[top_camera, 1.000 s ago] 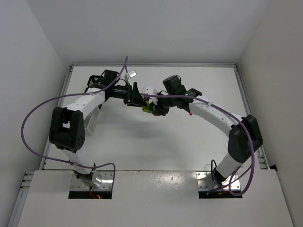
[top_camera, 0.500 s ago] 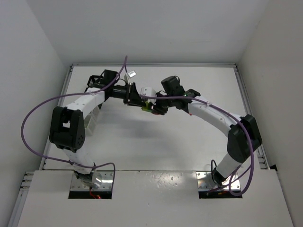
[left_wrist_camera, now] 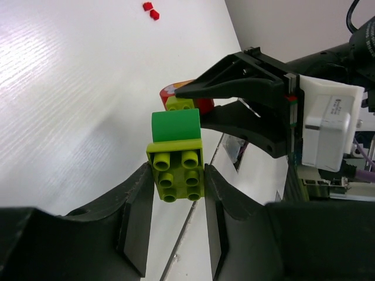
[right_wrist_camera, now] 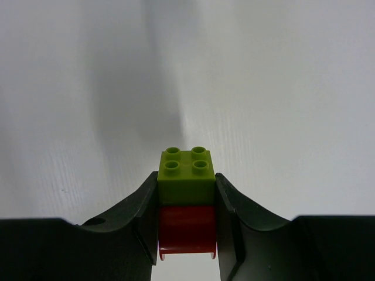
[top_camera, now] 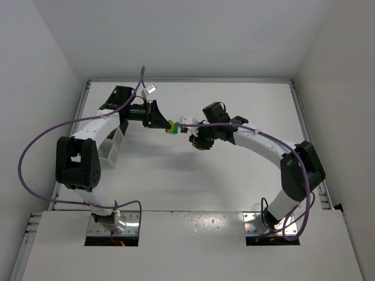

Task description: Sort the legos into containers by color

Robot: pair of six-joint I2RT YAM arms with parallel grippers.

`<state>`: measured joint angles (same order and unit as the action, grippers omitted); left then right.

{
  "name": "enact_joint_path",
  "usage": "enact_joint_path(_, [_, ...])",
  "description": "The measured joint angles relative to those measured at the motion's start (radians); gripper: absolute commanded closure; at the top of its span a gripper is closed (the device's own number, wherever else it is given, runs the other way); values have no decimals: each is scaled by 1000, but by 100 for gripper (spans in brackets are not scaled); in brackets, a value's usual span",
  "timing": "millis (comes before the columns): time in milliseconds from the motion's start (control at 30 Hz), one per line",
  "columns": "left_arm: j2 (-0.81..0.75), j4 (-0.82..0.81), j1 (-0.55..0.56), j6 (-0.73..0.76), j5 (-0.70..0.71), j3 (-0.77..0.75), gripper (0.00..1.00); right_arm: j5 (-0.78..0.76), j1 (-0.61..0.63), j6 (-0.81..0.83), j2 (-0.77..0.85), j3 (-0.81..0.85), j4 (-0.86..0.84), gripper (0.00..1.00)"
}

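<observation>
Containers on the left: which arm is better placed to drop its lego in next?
Left, probably: the left pincer, shut on a lime-green lego, hangs nearer the containers than the right pincer.

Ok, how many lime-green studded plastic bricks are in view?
2: one brick in the left gripper, a second brick in the right gripper. Others may be hidden.

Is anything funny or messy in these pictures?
A bit. Each gripper holds two colours stuck together. The left gripper grips a lime brick joined to a green piece. The right gripper grips the other lime brick joined to a red piece. Two tiny red bits lie loose on the table.
</observation>
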<state>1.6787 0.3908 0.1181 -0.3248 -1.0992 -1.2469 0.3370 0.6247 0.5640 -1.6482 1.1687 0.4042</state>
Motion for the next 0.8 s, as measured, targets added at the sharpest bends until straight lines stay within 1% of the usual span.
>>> enact_joint_path(67, [-6, 3, 0, 7, 0, 11, 81, -2, 0, 0, 0, -13, 2, 100])
enact_joint_path(100, [-7, 5, 0, 9, 0, 15, 81, -1, 0, 0, -2, -17, 7, 99])
enact_joint_path(133, [-8, 6, 0, 11, 0, 20, 81, -1, 0, -3, -5, -17, 12, 95])
enact_joint_path(167, [-10, 9, 0, 14, 0, 25, 81, 0, -1, -7, -8, -18, 15, 82])
enact_joint_path(267, [-16, 20, 0, 27, 0, 37, 81, 5, -6, -25, -30, -18, 17, 64])
enact_joint_path(300, [-18, 21, 0, 31, 0, 40, 81, 8, -8, -35, -40, -18, 17, 50])
enact_joint_path(400, [-27, 31, 0, 50, 0, 54, 81, 24, -15, -79, -69, -18, 21, 39])
enact_joint_path(500, [-38, 42, 0, 68, 0, 70, 81, 52, -27, -124, -72, -14, 23, 35])
enact_joint_path(667, [-67, 59, 0, 93, 0, 99, 81, 176, -56, -208, -79, 60, 23, 35])
enact_joint_path(733, [-76, 65, 0, 104, -5, 106, 81, 261, -69, -241, -84, 103, 21, 40])
enact_joint_path(767, [-78, 68, 0, 109, -8, 108, 81, 343, -78, -264, -93, 139, 19, 42])
enact_joint_path(800, [-80, 69, 0, 112, -12, 108, 81, 364, -80, -270, -96, 148, 17, 42])
